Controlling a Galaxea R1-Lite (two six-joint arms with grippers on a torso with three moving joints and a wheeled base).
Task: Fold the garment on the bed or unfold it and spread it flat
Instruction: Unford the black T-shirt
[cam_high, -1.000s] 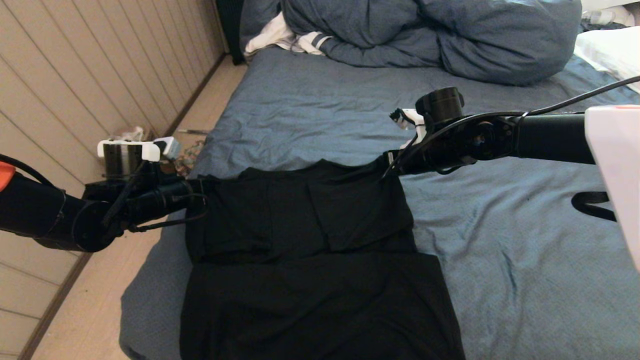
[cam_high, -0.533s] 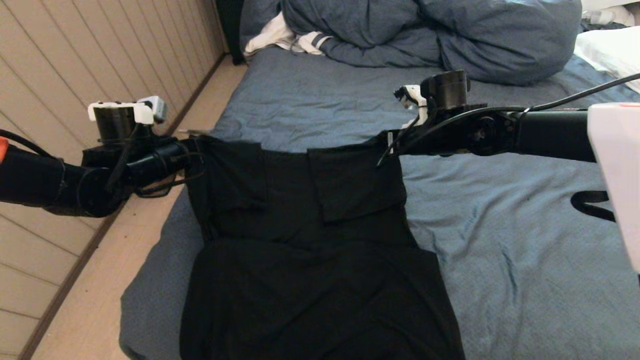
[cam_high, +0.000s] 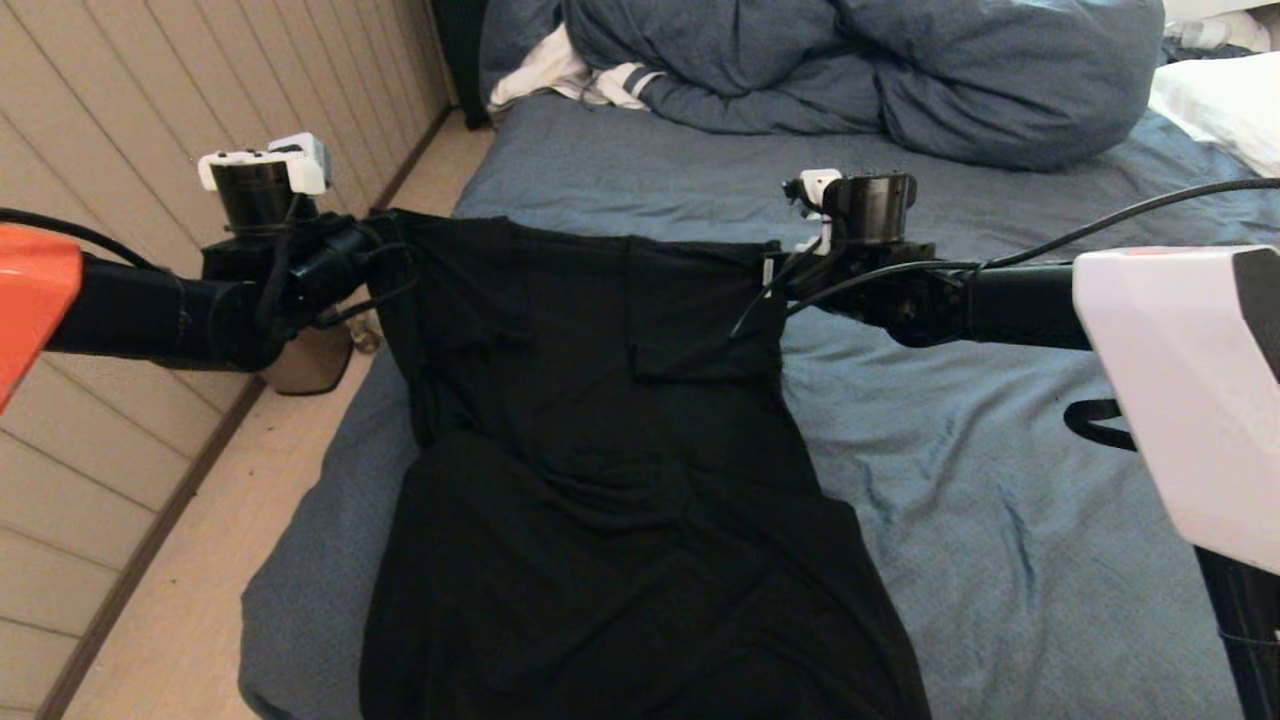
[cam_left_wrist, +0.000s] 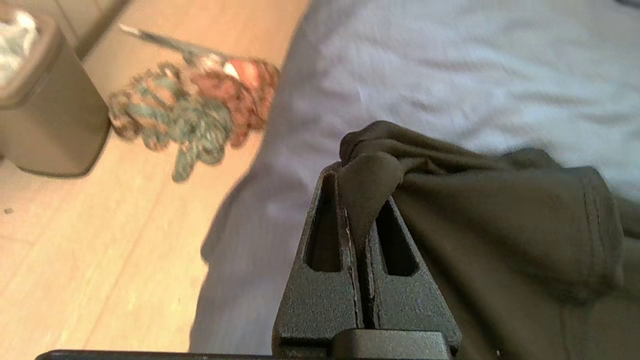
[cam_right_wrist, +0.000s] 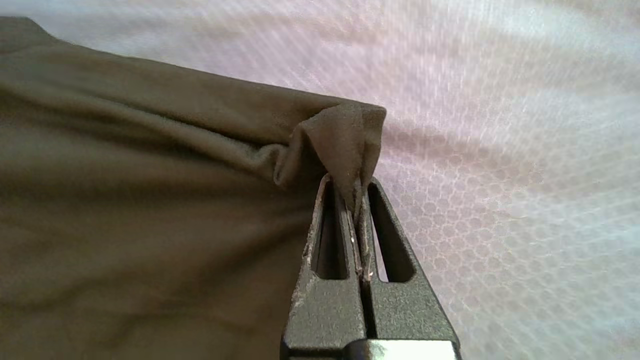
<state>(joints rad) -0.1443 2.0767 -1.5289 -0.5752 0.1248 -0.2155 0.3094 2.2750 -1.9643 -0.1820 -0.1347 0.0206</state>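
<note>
Head view: the black shirt (cam_high: 610, 440) lies on the bed (cam_high: 1000, 520), its far edge lifted between the left gripper (cam_high: 385, 255) at ten o'clock and the right gripper (cam_high: 772, 278) at two o'clock. Left wrist view: the left gripper (cam_left_wrist: 361, 200) is clenched on a shirt corner. Right wrist view: the right gripper (cam_right_wrist: 352, 200) likewise pinches shirt fabric.

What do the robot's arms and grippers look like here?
Both arms are black tubes with loose black cables. The left arm has an orange shell, the right arm a white one. Each wrist carries a black cylinder with a white fitting. The left gripper and right gripper have textured dark-grey slotted fingers.
</note>
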